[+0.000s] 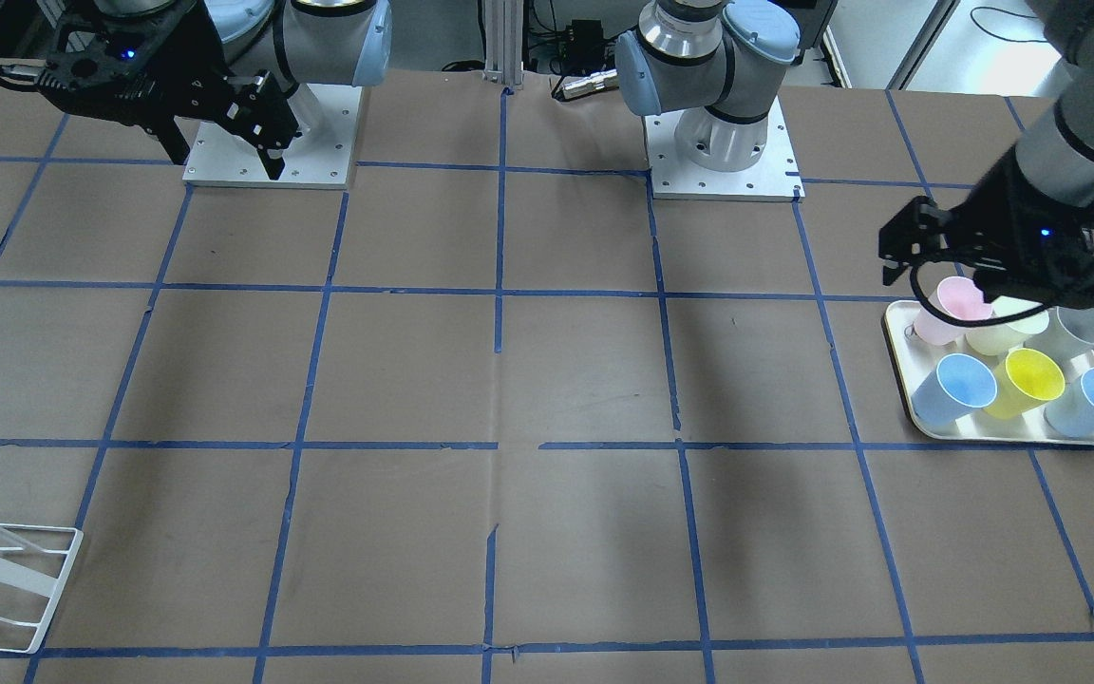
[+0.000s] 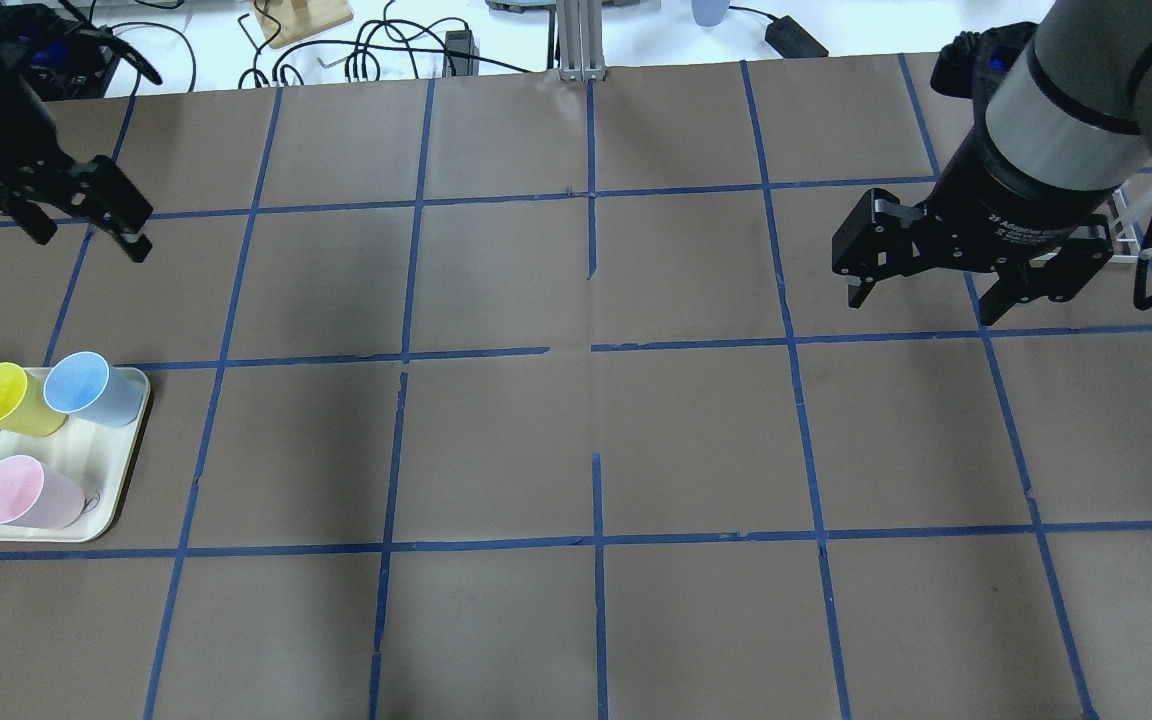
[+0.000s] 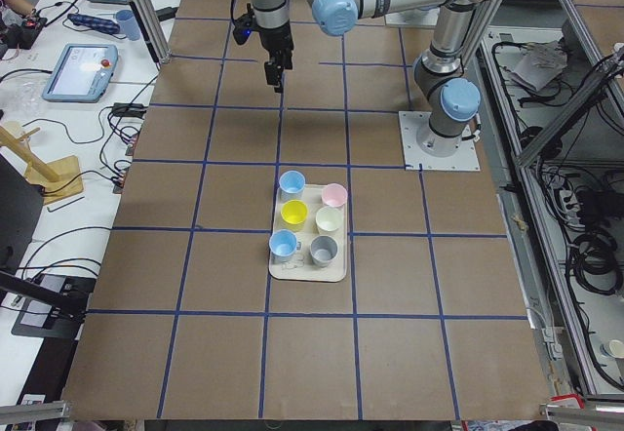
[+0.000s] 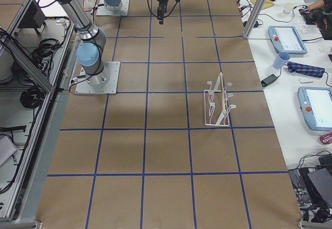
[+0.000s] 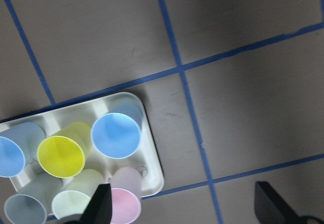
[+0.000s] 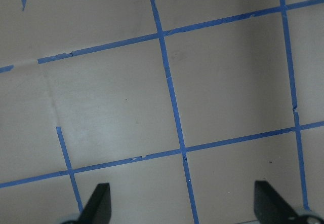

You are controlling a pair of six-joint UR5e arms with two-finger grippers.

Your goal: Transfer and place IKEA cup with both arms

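The bright yellow IKEA cup (image 1: 1031,382) stands upright in a cream tray (image 1: 1012,435) between two light blue cups; it also shows in the overhead view (image 2: 6,398) and the left wrist view (image 5: 63,155). My left gripper (image 2: 86,238) is open and empty, raised in the air beside the tray; in the front-facing view (image 1: 936,285) it overlaps the pink and cream cups. In its wrist view (image 5: 185,203) the cups lie to the lower left. My right gripper (image 2: 926,300) is open and empty, high over bare table at the other end (image 1: 224,161).
The tray (image 2: 106,510) also holds two light blue, a pink, a pale cream and a grey cup. A white wire rack (image 1: 6,589) stands at the table's right end (image 4: 220,104). Brown table with blue tape grid between the arms.
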